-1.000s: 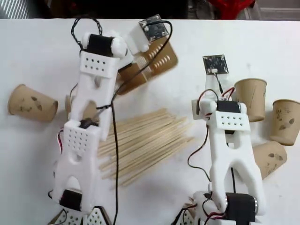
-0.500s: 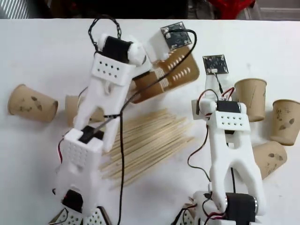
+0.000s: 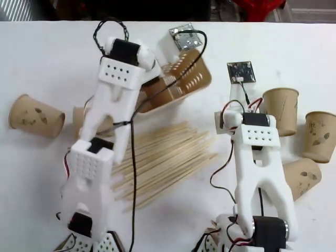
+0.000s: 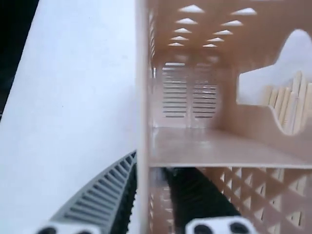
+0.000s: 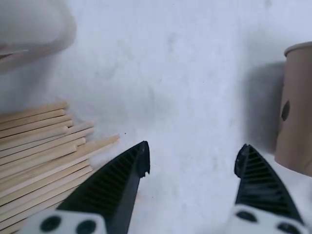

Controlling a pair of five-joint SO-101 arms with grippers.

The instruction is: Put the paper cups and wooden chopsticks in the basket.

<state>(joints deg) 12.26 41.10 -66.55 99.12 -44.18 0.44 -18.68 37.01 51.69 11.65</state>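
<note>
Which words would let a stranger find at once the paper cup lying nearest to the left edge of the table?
On the white table seen from above, look left of the left arm. One paper cup lies there on its side in the open. Unlike the cup half hidden under that arm and the three cups grouped at the right, it is alone.

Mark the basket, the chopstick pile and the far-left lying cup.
basket [image 3: 197, 79]: high view, slotted side wall.
chopstick pile [image 3: 168, 152]: high view, middle of the pile.
lying cup [image 3: 34, 116]: high view, its side.
</note>
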